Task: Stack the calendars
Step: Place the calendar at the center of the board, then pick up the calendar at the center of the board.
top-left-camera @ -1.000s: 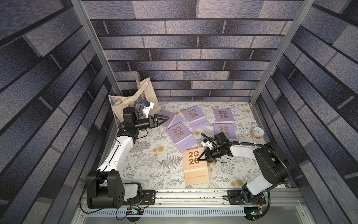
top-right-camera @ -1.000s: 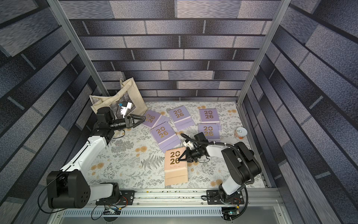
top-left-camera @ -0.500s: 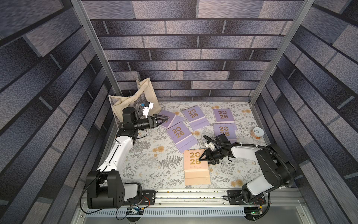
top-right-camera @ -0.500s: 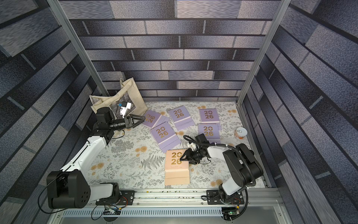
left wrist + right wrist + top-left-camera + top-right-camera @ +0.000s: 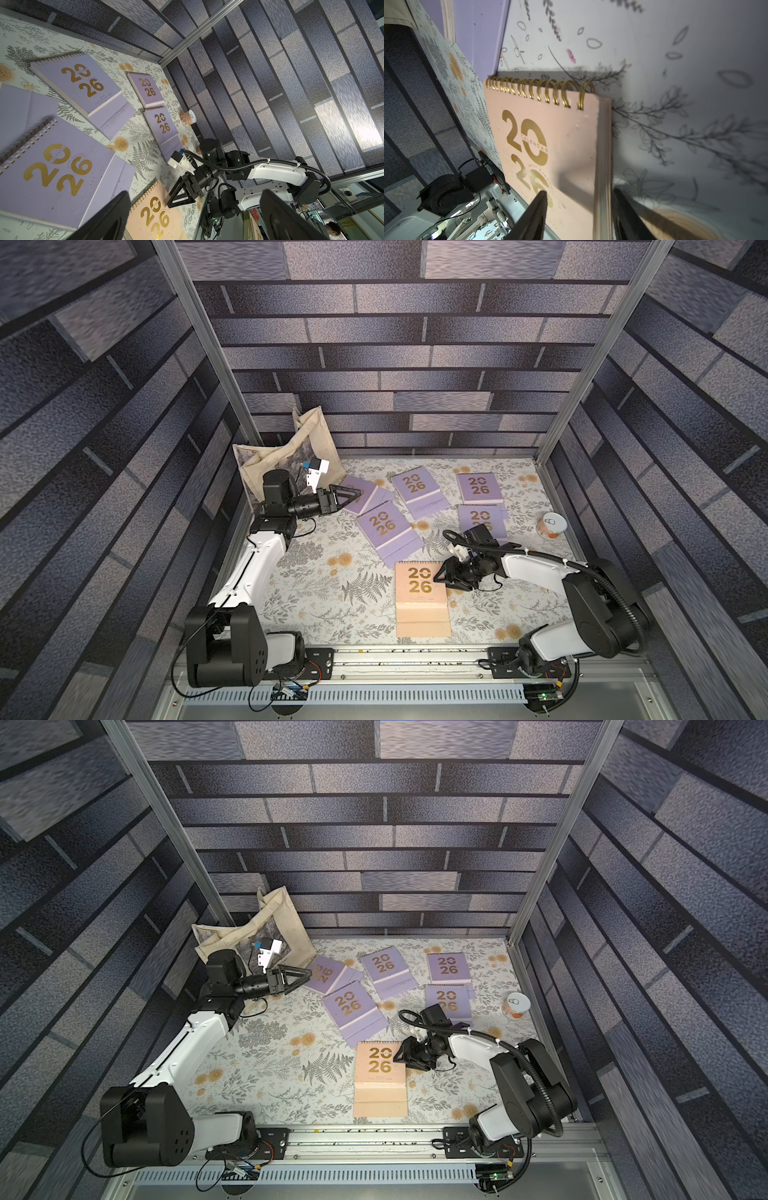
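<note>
In both top views the peach calendar (image 5: 420,601) is lying flat by the front rail (image 5: 415,657), five lilac calendars (image 5: 388,529) scattered behind it; the right gripper (image 5: 439,576) is sitting at its right edge, and the left gripper (image 5: 355,494) is hovering, fingers spread wide, by the tote bag (image 5: 286,448). In the left wrist view the right fingers are standing apart. In the right wrist view those fingers (image 5: 534,214) are straddling the peach edge, not pinching it. The stack's base seems laid; next, a lilac calendar needs lifting onto it
</note>
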`<state>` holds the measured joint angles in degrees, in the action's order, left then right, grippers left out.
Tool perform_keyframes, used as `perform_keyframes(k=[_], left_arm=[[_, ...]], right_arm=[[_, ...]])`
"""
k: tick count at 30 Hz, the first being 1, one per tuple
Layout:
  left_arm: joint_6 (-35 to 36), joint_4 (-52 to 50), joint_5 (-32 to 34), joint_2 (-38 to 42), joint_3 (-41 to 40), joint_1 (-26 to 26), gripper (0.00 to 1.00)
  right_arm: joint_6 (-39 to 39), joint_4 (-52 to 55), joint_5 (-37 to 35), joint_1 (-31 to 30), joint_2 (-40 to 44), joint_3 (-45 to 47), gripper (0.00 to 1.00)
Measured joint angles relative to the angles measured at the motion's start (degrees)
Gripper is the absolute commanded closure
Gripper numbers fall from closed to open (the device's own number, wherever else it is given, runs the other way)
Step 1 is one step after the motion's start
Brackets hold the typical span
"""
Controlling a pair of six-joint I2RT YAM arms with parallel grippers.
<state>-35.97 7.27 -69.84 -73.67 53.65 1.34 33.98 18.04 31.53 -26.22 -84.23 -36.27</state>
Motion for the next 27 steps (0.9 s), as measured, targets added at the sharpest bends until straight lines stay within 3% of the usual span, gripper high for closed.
perform_keyframes(k=[4, 7, 10, 18, 23, 27], left_arm=[[0.0, 0.0, 0.1, 0.0, 0.0, 0.0, 0.0], [0.0, -0.1, 1.0, -0.3, 0.0, 0.3, 0.0], [0.1, -2.2, 2.9, -1.1, 0.1, 0.4, 0.0], [0.9, -11.4, 12.3, -4.9, 1.0, 0.1, 0.0], [1.3, -15.8, 20.3, -4.9, 0.1, -3.1, 0.0], [-1.1, -14.7, 26.8, -4.9, -4.0, -6.1, 0.06]], right_arm=[[-0.1, 2.8, -3.7, 0.0, 1.9, -0.1, 0.42], [-1.0, 6.1, -6.7, 0.0, 3.5, -0.9, 0.28], [-3.0, 10.5, -10.1, 0.0, 4.5, -3.7, 0.21], [-11.7, 17.8, -16.9, 0.7, 4.0, -20.4, 0.2], [-16.9, 18.1, -17.6, 1.3, -3.1, -33.9, 0.21], [-20.7, 18.2, -16.0, 2.0, -11.7, -43.5, 0.21]])
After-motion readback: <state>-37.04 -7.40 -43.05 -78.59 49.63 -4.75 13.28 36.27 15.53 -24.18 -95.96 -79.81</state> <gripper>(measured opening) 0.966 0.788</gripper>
